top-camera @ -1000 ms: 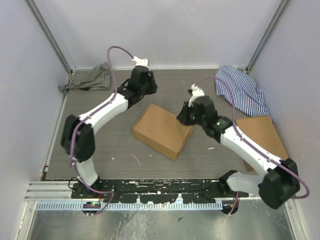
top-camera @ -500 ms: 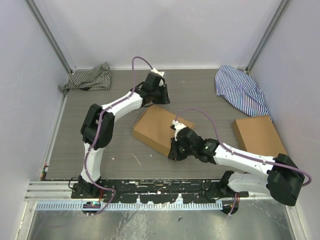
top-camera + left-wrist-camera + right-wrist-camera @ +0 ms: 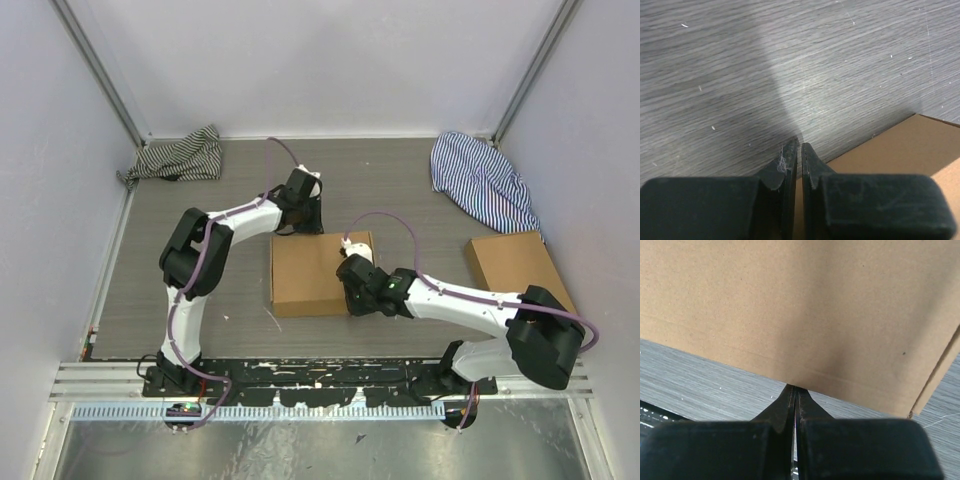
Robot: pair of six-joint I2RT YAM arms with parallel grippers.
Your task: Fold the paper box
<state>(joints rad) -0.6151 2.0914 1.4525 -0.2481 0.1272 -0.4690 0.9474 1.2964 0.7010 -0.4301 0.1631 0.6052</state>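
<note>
Evidently the plain brown corrugated paper box [image 3: 305,275] is close to finished. It lies as a shallow, closed rectangle near the middle of the grey wood-grain table [image 3: 400,190], its top panel flat and no loose flaps standing up in the overhead view. In the right wrist view one end flap [image 3: 935,375] at the box's corner sits slightly proud of the side wall, so I judge that what remains is pressing or tucking the edges home, not any large fold.

The left gripper [image 3: 303,212] is at the box's far edge. From its own camera the two dark fingers [image 3: 785,170] are drawn almost together with only a slit between them. They are poised near the middle of that far edge, and nothing is plainly caught between them.

The right gripper [image 3: 348,283] is at the box's right side with its jaws fully together, holding nothing. Its tips [image 3: 795,390] are right at the lower crease of the cardboard wall, and they seem to touch it.

Well apart from the box lie a smooth flat brown cardboard rectangle [image 3: 515,268] on the right, a blue-striped cloth [image 3: 480,180] in the far right corner and a dark-striped cloth [image 3: 178,157] in the far left one.
</note>
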